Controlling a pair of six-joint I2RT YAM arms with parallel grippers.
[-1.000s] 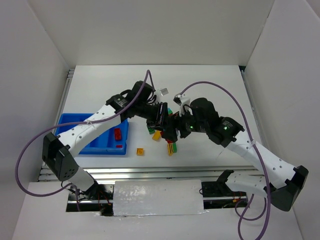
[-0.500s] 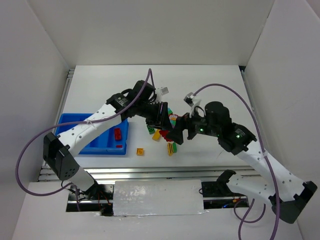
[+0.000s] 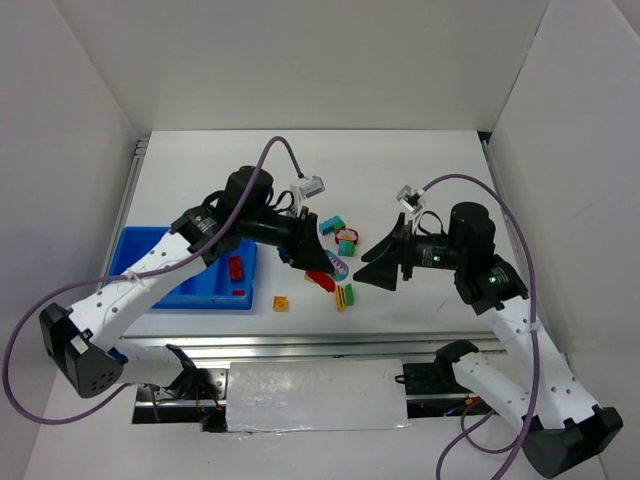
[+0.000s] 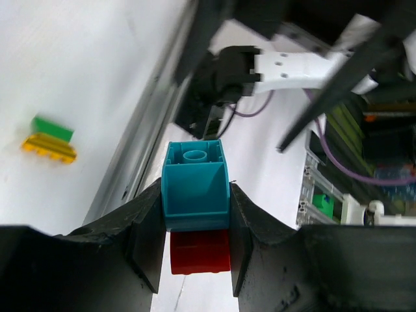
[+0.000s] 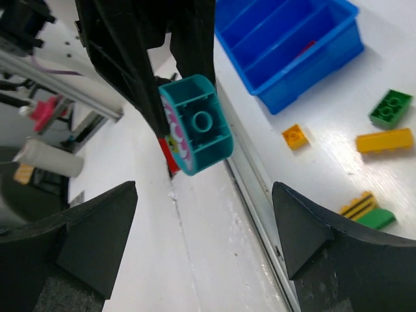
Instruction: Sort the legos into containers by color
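**Teal Brick Held Aloft Beside Sorting Tray**

The left gripper (image 4: 195, 218) is clamped on a teal rounded plastic brick (image 4: 195, 188), with a red plastic brick (image 4: 200, 252) touching it between the same fingers. The stack is held off the white table (image 3: 420, 170). Facing it, the right gripper (image 5: 205, 195) has its jaws spread wide and holds nothing.

Just to the left gripper's left lies the shallow bright-blue plastic tray (image 3: 140, 245). Two small red bricks (image 3: 236, 268) rest at the tray's end nearest that gripper. The arm hides most of the other compartments.

Near the left gripper on the table are a small orange brick (image 3: 281, 302) and a yellow-and-green stacked piece (image 3: 345, 296). A loose teal brick (image 3: 330, 222) lies just beyond the two grippers.
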